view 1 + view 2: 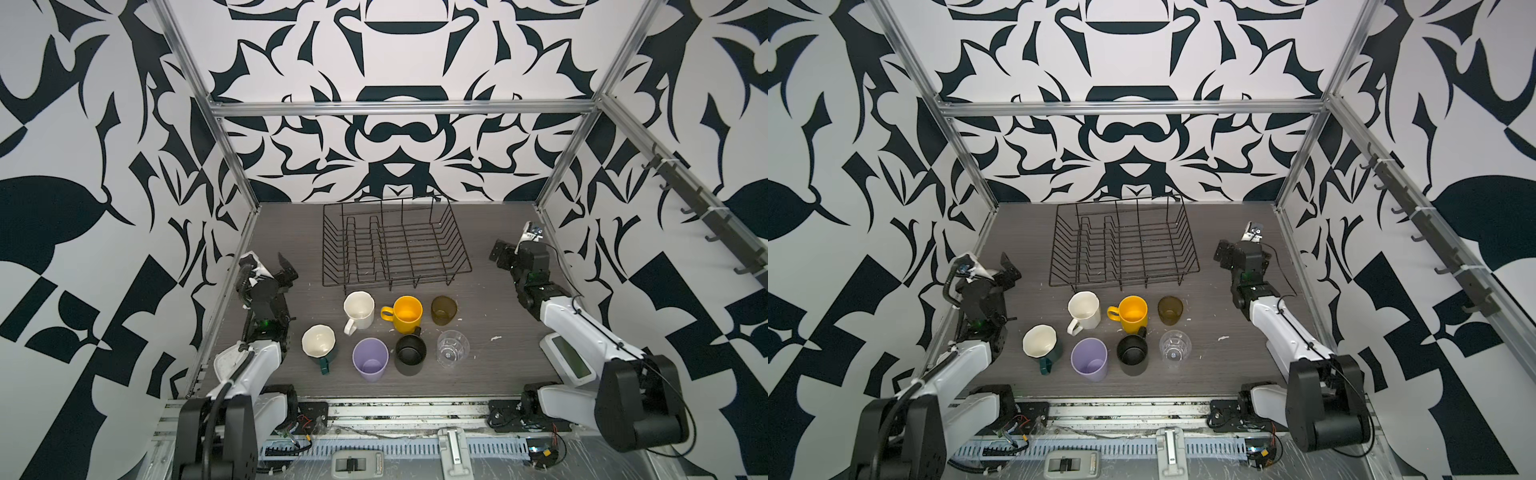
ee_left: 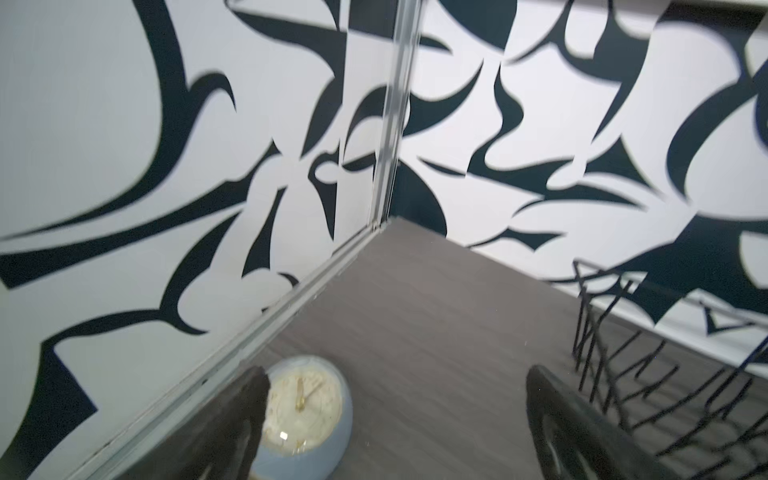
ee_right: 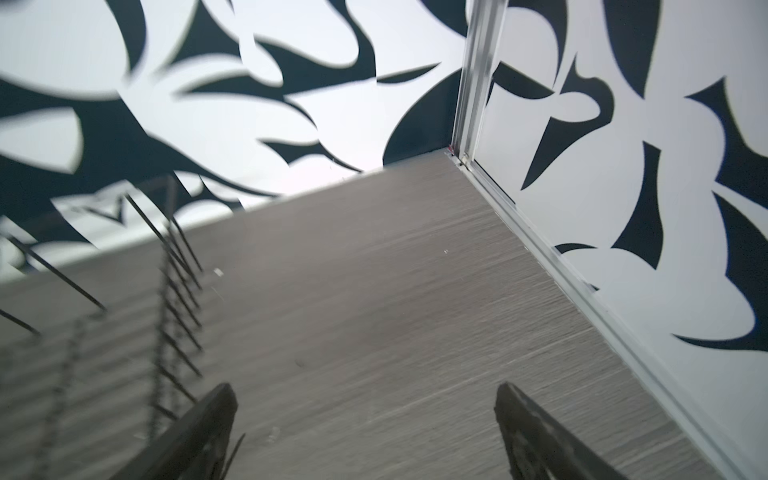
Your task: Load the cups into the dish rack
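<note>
Left tool (image 1: 288,268), right tool (image 1: 500,252): gaping apart, gripping nothing, flanking the dish rack (image 1: 395,249) at nine and three o'clock. Standing upright on the bench (image 1: 494,363) at the rack's six o'clock: seven cups (image 1: 370,359), none loaded. Probably starting with the cream mug (image 1: 358,309): dropping from above, pinching one wall, clearing the yellow mug (image 1: 406,313) at its three o'clock.
</note>
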`<state>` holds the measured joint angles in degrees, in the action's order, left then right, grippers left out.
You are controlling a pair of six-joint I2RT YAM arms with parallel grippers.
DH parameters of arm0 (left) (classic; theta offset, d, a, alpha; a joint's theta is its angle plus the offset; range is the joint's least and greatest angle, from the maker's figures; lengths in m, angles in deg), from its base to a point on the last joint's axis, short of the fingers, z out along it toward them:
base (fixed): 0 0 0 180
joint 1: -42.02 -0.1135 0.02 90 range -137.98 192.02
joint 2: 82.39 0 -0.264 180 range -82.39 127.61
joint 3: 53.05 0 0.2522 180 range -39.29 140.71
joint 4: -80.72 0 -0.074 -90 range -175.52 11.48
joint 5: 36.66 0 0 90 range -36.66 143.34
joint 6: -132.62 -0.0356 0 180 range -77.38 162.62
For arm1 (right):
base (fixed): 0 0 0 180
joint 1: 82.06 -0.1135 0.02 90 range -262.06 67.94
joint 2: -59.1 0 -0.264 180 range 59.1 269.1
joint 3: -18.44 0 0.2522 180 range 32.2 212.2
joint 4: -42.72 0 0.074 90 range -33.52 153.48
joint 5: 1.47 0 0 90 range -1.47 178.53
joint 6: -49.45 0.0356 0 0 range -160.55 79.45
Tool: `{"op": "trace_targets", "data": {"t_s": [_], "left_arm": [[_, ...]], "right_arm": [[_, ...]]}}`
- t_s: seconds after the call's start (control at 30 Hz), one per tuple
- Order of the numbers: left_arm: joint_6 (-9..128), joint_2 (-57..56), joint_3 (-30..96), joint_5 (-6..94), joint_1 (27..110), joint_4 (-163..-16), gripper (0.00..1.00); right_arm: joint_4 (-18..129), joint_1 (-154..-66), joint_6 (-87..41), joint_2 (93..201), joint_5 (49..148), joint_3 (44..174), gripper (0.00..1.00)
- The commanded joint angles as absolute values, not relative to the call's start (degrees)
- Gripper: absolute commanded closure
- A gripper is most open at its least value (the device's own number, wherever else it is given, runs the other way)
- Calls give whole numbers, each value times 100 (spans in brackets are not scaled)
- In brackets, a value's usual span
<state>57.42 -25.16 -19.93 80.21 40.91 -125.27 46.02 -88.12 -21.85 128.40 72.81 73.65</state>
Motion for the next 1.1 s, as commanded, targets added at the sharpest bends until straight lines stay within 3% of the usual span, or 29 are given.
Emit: {"op": "trace_targets", "data": {"t_s": [0.0,0.2,0.37,0.6,0.83,1.07], "left_arm": [[6314,-2913,-1594,8040,4079,-11189,1],[6728,-3364,-605,7684,4081,-9191,1],[6783,-3551,-351,7397,4083,-8846,1],[6912,-3600,-220,7356,4080,-8890,1],[7138,-3625,-172,7216,4079,-8784,1],[7265,-3660,-209,7106,4079,-8834,1]], "right_arm": [[5679,-8786,-1640,12569,8146,7463,3],[6919,-8787,-2011,12254,9102,7970,26],[8205,-9025,-2257,12344,9269,8409,29],[9054,-10244,-2256,12469,9003,8634,31],[9328,-11008,-1957,12879,9028,8593,38],[8928,-11150,-1667,13229,9050,8424,43]]}}
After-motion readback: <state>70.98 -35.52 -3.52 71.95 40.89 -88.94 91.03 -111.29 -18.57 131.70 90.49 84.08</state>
